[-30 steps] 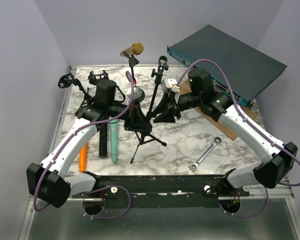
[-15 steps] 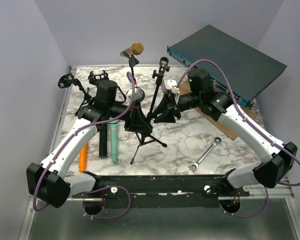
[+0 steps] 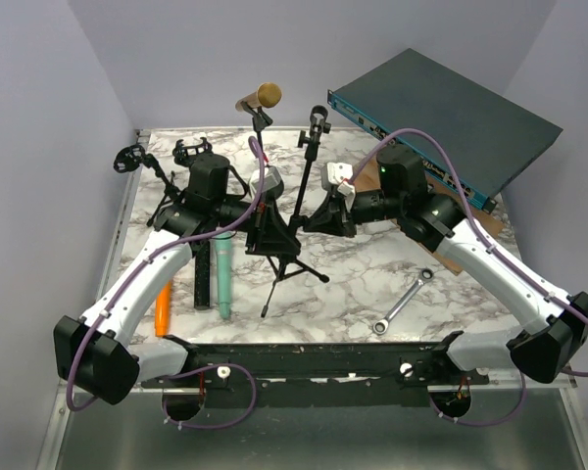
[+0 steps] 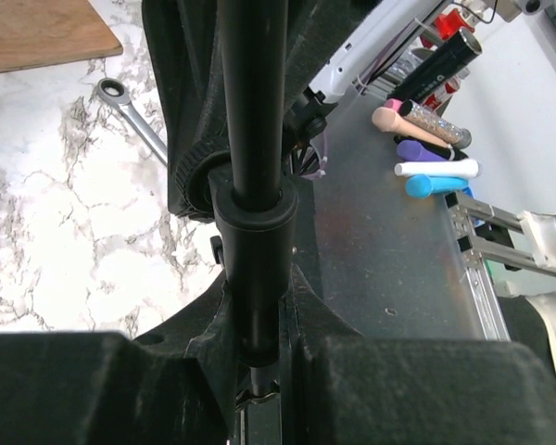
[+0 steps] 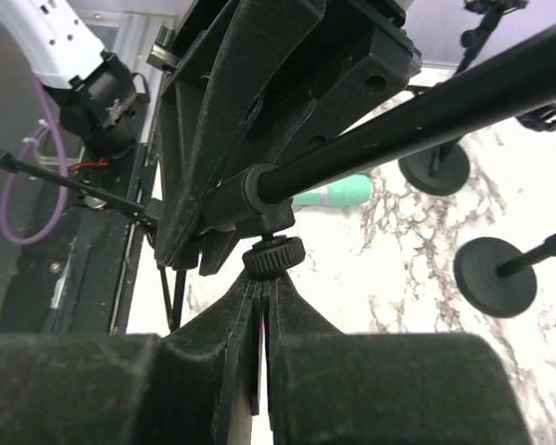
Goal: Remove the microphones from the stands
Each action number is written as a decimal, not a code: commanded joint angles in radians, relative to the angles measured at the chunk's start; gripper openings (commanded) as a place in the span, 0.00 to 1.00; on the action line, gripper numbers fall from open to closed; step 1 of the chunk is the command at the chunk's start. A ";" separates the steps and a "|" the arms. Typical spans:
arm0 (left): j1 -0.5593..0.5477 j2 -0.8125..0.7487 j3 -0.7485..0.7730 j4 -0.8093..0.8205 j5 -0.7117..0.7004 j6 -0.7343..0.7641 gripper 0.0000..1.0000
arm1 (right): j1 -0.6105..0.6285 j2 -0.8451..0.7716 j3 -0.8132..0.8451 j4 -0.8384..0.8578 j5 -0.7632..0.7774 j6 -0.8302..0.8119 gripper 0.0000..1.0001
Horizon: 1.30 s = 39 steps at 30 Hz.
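Note:
A gold-headed microphone (image 3: pixel 261 97) sits in the clip at the top of a thin black stand (image 3: pixel 263 147) at the back. My left gripper (image 3: pixel 268 217) is shut on the stand's black pole (image 4: pixel 255 185), low down above the tripod legs (image 3: pixel 292 272). My right gripper (image 3: pixel 320 219) is shut beside the same tilted pole (image 3: pixel 307 166). Its fingertips (image 5: pixel 259 289) rest just under a knurled knob (image 5: pixel 273 255) on that pole's (image 5: pixel 426 102) clamp. The microphone is out of both wrist views.
A teal microphone (image 3: pixel 221 274), a black bar (image 3: pixel 203 279) and an orange object (image 3: pixel 163 308) lie at the left. Small stands (image 3: pixel 129 157) stand at the back left. A wrench (image 3: pixel 402 302), a wooden board (image 3: pixel 443 252) and a blue-grey rack box (image 3: pixel 441 108) are at the right.
My right arm has shifted a little to the right and down. The tripod stand has shifted slightly. My left gripper keeps its hold on the pole.

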 commanded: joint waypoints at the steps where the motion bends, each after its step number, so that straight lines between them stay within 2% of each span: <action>1: -0.014 0.009 -0.002 0.133 0.066 -0.099 0.00 | 0.013 -0.036 -0.027 0.138 0.121 -0.021 0.14; 3: -0.014 0.011 0.001 0.144 0.085 -0.111 0.00 | 0.014 -0.037 -0.031 0.125 0.105 -0.032 0.30; 6: -0.014 0.011 0.003 0.137 0.110 -0.109 0.00 | 0.014 -0.037 -0.030 0.090 0.074 -0.048 0.49; 9: -0.014 0.014 0.006 0.093 0.118 -0.069 0.00 | 0.014 -0.037 -0.015 0.055 0.031 -0.059 0.58; 11: -0.014 0.018 0.013 0.059 0.115 -0.039 0.00 | 0.014 -0.031 0.000 0.027 0.006 -0.064 0.59; 14: -0.014 0.025 0.019 0.038 0.110 -0.022 0.00 | 0.014 -0.027 0.010 0.017 -0.012 -0.057 0.55; 16: -0.014 0.031 0.026 0.031 0.108 -0.017 0.00 | 0.014 -0.026 0.013 0.015 -0.015 -0.055 0.43; 21: -0.013 0.047 0.038 0.026 0.099 -0.013 0.00 | 0.016 -0.020 0.013 0.015 -0.016 -0.055 0.24; 25: -0.014 0.057 0.043 0.058 0.101 -0.052 0.00 | 0.041 -0.030 -0.011 0.035 0.090 -0.101 0.16; 27: -0.014 0.058 0.029 0.139 0.110 -0.135 0.00 | 0.067 -0.043 -0.035 0.072 0.204 -0.132 0.13; 29: -0.014 0.054 -0.007 0.305 0.119 -0.285 0.00 | 0.097 -0.056 -0.068 0.135 0.356 -0.153 0.11; 33: -0.010 0.072 -0.088 0.779 0.132 -0.681 0.00 | 0.130 -0.086 -0.179 0.349 0.672 -0.202 0.13; 35: -0.008 0.098 -0.110 0.997 0.135 -0.850 0.00 | 0.143 -0.104 -0.241 0.447 0.767 -0.227 0.15; 36: -0.005 0.107 -0.115 1.048 0.132 -0.903 0.00 | 0.149 -0.111 -0.266 0.474 0.804 -0.233 0.18; 39: 0.005 0.118 -0.113 1.055 0.126 -0.900 0.00 | 0.169 -0.141 -0.304 0.492 0.825 -0.234 0.43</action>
